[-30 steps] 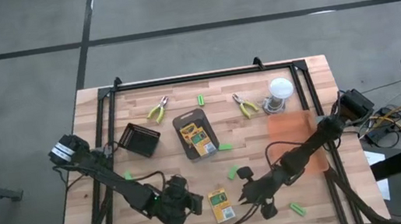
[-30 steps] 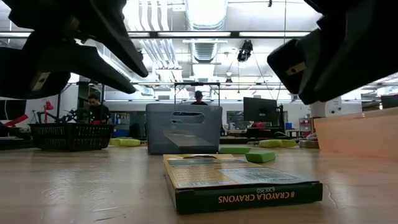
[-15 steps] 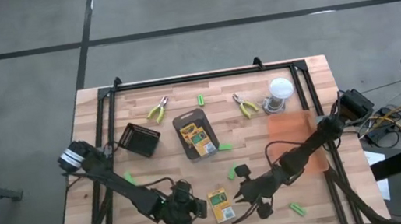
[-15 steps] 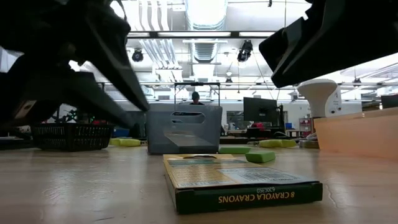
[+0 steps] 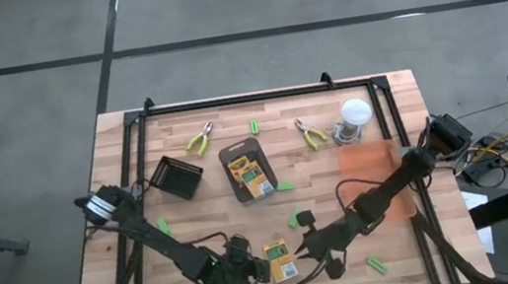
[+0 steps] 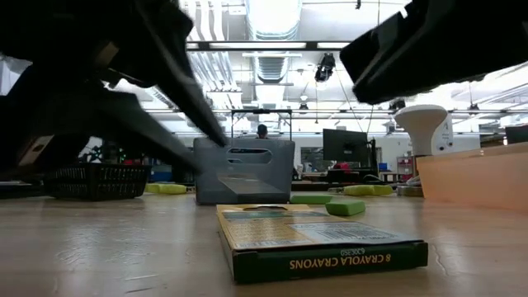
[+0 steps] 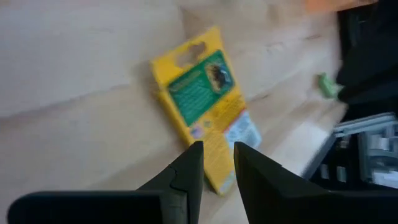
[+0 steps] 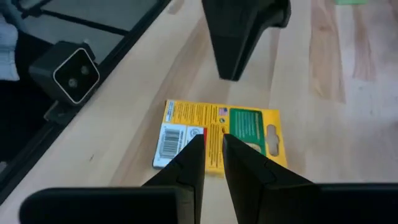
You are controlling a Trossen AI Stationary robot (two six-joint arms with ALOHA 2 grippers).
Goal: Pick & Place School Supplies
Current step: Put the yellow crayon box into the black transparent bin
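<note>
The crayon box (image 5: 278, 259) lies flat on the table (image 5: 377, 95) near its front edge, about midway between the two grippers, label side up, with nothing resting on it. It looks like thin printed card: light, fairly stiff along its length, easy to dent at the corners and likely to skate on the smooth wood if pushed from one side only. Lying so low, it offers little to pinch from above; the best hold is probably across its narrow width, fingers coming down on the two long edges (a grip on the hang-tab end would likely bend the card).

The left gripper (image 5: 248, 268) sits just left of the box, low over the table. In its wrist view its fingers (image 7: 186, 174) stand only a narrow gap apart, pointing at the box's near end, with nothing between them.

The right gripper (image 5: 308, 263) hovers just right of the box. Its fingers (image 8: 194, 158) are drawn almost together and hold nothing; in its wrist view they hang above the box's middle without clearly touching it.

Either pair would have to spread wider than the box before descending.
</note>
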